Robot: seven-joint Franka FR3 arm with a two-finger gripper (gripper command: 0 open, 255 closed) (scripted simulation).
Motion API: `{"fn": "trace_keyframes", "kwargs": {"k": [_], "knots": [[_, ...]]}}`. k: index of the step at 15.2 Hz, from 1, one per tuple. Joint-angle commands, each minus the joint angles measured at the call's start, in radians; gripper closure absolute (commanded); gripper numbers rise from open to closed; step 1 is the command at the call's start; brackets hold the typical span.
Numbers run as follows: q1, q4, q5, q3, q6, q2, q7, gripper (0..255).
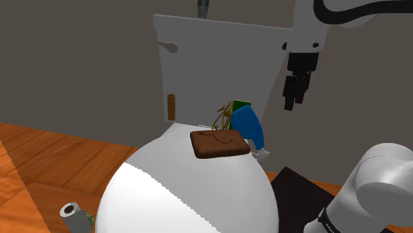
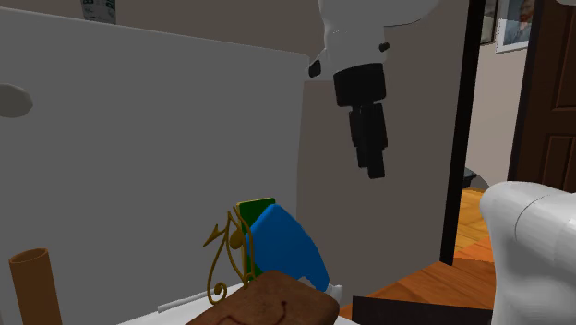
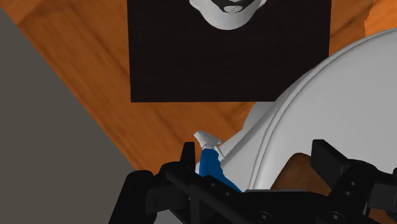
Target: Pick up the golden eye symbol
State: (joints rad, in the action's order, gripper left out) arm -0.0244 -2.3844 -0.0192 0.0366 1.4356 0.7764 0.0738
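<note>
The golden eye symbol [image 1: 221,116] [image 2: 226,254] stands upright at the back of the white rounded surface [image 1: 185,198], a thin wire-like figure. It is wedged between a brown slab [image 1: 220,143] in front and a blue bottle [image 1: 250,128] and green box [image 1: 240,104] beside it. My gripper [image 1: 290,104] [image 2: 374,169] hangs well above these things, off toward the shoulder view's right. In the wrist view the gripper [image 3: 257,159] is open with nothing between its fingers, and the blue bottle's white cap [image 3: 207,140] lies near one finger [image 3: 189,156].
A tall white panel [image 1: 218,59] rises right behind the objects, with a brown cylinder [image 1: 171,107] against it. The black stand [image 3: 229,57] sits on the wood floor [image 1: 53,159] below the gripper. A grey roll [image 1: 69,212] lies at the shoulder view's lower left.
</note>
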Motion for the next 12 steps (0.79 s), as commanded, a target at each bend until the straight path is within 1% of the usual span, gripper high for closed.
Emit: {"fn": "trace_keyframes", "kwargs": {"k": [1, 4, 7, 12], "knots": [[0.000, 0.000, 0.000, 0.000, 0.000, 0.000, 0.000, 0], [-0.036, -0.078, 0.080, -0.073, 0.141, 0.030, -0.203, 0], [-0.072, -0.139, 0.149, -0.155, 0.295, 0.036, -0.401, 0], [-0.149, -0.191, 0.227, -0.310, 0.566, -0.014, -0.729, 0]]}}
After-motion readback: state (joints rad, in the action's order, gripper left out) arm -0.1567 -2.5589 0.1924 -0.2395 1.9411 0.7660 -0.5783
